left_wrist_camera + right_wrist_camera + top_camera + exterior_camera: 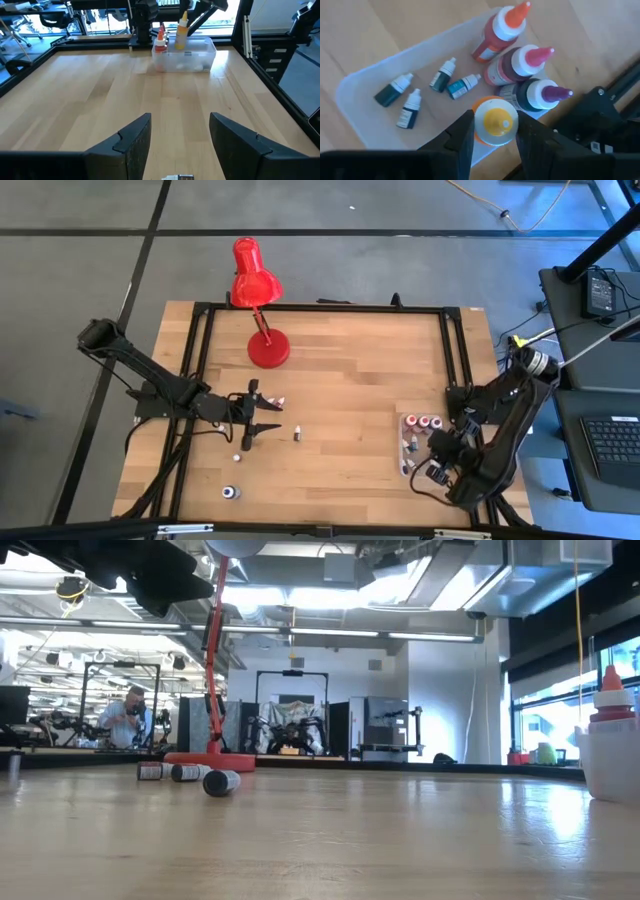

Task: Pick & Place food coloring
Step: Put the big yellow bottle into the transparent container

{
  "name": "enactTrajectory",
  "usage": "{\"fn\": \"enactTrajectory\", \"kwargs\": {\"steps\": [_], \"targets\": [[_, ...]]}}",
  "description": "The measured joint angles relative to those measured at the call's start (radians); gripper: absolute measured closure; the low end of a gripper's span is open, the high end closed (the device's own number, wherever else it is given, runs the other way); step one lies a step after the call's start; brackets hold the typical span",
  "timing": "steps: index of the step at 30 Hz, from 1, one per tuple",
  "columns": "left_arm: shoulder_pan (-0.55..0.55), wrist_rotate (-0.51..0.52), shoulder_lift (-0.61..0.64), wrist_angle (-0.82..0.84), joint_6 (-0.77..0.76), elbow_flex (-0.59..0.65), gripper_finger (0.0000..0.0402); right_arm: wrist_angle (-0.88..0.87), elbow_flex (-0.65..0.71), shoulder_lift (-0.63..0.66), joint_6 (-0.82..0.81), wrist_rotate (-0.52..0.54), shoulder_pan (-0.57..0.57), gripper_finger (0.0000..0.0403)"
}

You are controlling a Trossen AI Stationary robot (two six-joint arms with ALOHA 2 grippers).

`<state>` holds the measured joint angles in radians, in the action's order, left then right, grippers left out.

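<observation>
Right claw [494, 134] is clamped on a yellow-capped bottle [495, 121], upright over the clear tub [355, 82] at the table's right edge, with other food coloring bottles [454, 86] inside. Left claw [179, 140] hangs spread apart above the table [100, 90], a small bottle [178, 177] just under it.

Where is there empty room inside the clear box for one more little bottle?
In the right wrist view, the tub's bare floor lies around the four small bottles. Its other end is crowded: three tall bottles stand together, and the right gripper clamps a yellow-capped bottle there.
</observation>
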<state>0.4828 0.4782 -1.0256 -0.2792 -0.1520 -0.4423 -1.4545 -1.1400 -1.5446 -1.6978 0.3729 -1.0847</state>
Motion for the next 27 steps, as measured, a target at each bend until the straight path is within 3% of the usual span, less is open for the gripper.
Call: {"fn": "enactTrajectory", "kwargs": {"steps": [16,27], "targets": [[0.000,0.004,0.000,-0.001,0.000,0.000,0.0206,-0.022,0.000,-0.108,0.000,0.001,0.000,0.0266],[0.000,0.064,0.000,-0.001,-0.001,0.000,0.0207,-0.019,0.000,-0.179,0.000,-0.001,0.000,0.0265]]}}
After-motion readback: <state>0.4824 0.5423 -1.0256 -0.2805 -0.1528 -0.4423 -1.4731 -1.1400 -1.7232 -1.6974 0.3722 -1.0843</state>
